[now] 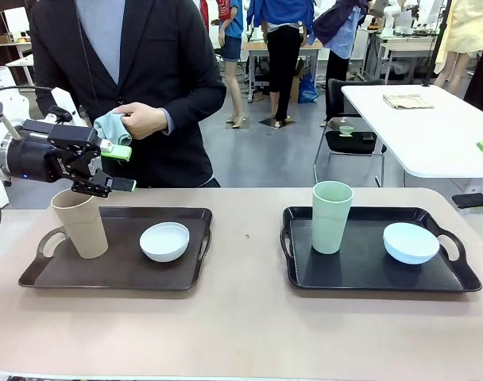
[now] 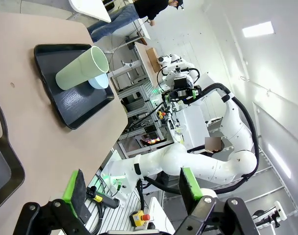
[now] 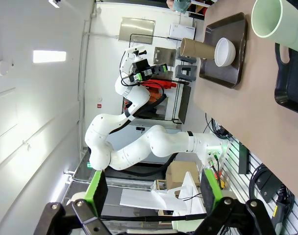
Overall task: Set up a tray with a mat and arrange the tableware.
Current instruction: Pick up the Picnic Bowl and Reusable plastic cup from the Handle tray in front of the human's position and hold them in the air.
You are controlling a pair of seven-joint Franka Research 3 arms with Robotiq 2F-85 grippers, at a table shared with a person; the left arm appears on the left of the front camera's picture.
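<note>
Tan cup [image 1: 79, 222], left end of left tray [image 1: 114, 275]: light, stiff, slick plastic; probably best pinched across the rim wall. Left gripper [image 1: 132, 169] well clear of rim, wide open, empty; right gripper [image 3: 151, 192] likewise.

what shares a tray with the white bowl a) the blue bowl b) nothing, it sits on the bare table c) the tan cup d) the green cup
C: the white bowl sits on the left tray beside the tan cup; the green cup and the blue bowl stand on the other tray.
</note>
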